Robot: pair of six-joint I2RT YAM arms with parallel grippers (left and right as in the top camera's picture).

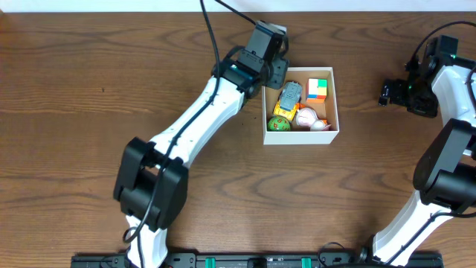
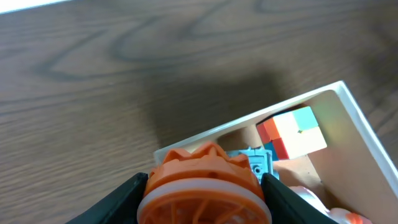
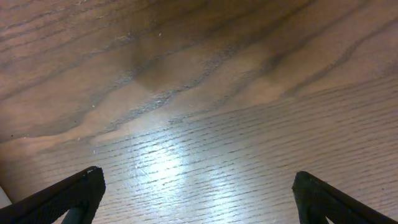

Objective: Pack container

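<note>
Orange toy (image 2: 205,177) — tight in left gripper (image 2: 204,190)

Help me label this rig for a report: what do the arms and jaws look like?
Both the left arm and right arm have white links with black joint housings. A black cable leads to the left one. The jaws are plain black.

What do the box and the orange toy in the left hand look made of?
The box is probably cardboard: thin matte white walls and a tan-brown inside. The orange toy is likely moulded plastic, judging by its even colour, smooth surface and neatly toothed rim.
</note>
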